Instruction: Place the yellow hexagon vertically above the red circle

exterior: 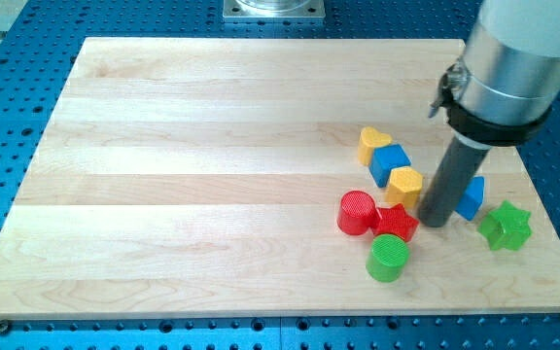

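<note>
The yellow hexagon (pixel 405 185) lies on the wooden board (pixel 212 175), right of centre. The red circle (pixel 356 213) lies just below and to the left of it. My tip (pixel 435 221) rests on the board right of the yellow hexagon, close to its right side and next to the red star (pixel 396 224). The rod hides part of a blue block (pixel 472 197) behind it.
A yellow heart-like block (pixel 372 143) and a blue cube (pixel 390 162) lie above the hexagon, touching in a row. A green circle (pixel 388 259) lies below the red star. A green star (pixel 506 226) lies near the board's right edge.
</note>
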`<state>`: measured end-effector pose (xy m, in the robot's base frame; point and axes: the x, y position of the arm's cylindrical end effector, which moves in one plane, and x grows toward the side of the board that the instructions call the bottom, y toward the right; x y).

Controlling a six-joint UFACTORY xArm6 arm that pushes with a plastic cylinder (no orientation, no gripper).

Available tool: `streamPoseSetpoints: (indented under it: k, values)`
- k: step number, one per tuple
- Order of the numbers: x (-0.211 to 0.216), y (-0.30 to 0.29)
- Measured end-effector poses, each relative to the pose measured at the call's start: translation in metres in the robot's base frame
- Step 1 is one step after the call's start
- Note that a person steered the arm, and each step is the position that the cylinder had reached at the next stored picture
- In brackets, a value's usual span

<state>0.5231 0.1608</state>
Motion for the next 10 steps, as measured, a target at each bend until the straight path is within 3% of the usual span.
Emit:
streamPoseSetpoints:
  k: [2,3,4,6,7,8,9,10]
  values:
    - [-0.016,-0.055]
    - [-0.056,-0.015]
    - [-0.063,-0.051]
    - [-0.105,0.078]
    - [-0.114,0.026]
    - [-0.067,-0.031]
    - [-0.066,-0.039]
    - [-0.017,-0.025]
